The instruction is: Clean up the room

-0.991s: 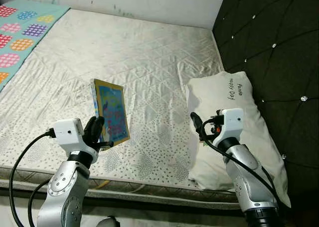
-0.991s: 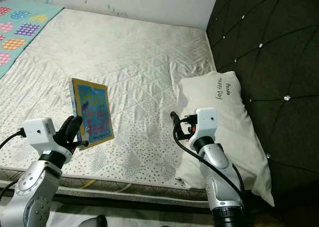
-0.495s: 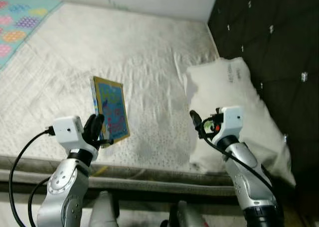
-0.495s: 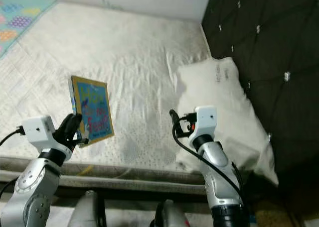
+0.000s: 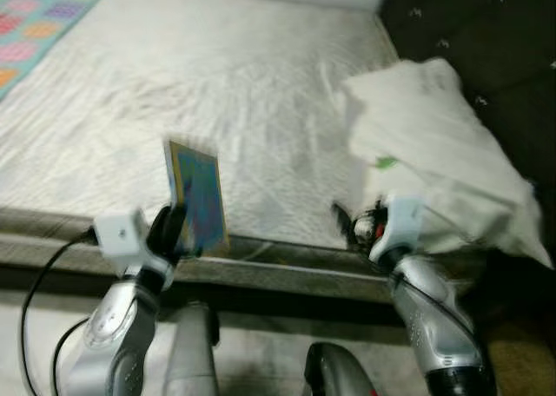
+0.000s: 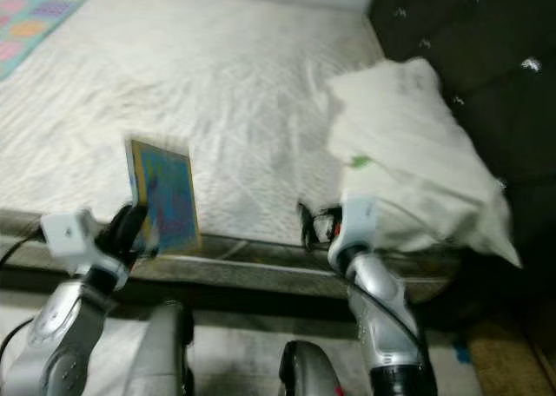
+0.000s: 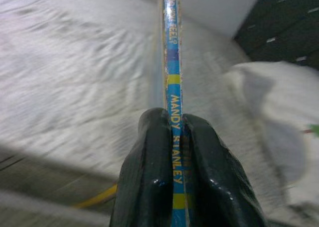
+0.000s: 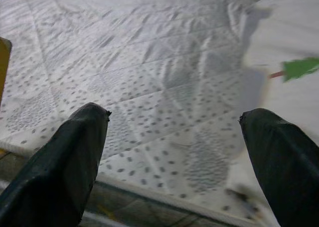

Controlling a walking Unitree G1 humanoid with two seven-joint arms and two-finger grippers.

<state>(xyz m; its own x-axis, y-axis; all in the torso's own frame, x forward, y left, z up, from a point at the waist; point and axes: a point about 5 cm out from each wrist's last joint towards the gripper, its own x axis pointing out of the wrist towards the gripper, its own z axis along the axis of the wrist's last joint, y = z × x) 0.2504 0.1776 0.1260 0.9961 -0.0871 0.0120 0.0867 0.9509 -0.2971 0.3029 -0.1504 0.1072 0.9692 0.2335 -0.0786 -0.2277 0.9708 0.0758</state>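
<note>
A thin children's book (image 5: 197, 197) with a blue and yellow cover stands upright in my left gripper (image 5: 171, 228), which is shut on its lower edge. In the left wrist view the two black fingers (image 7: 149, 177) pinch the blue spine (image 7: 171, 62). My right gripper (image 5: 347, 222) hangs open near the bed's front edge, holding nothing; in its wrist view the fingers (image 8: 60, 162) stand wide apart over the mattress. Both arms are in front of the white quilted mattress (image 5: 200, 83).
A white pillow (image 5: 434, 153) lies at the mattress's right end against a dark tufted headboard (image 5: 486, 31). A colourful patterned blanket (image 5: 39, 14) covers the far left. The bed's front edge (image 5: 278, 261) runs just behind the grippers. My own legs (image 5: 195, 353) show below.
The whole picture has shifted and blurred: the camera has tipped down, so the bed's front edge and my legs now sit higher in view. The book stays held in the left gripper.
</note>
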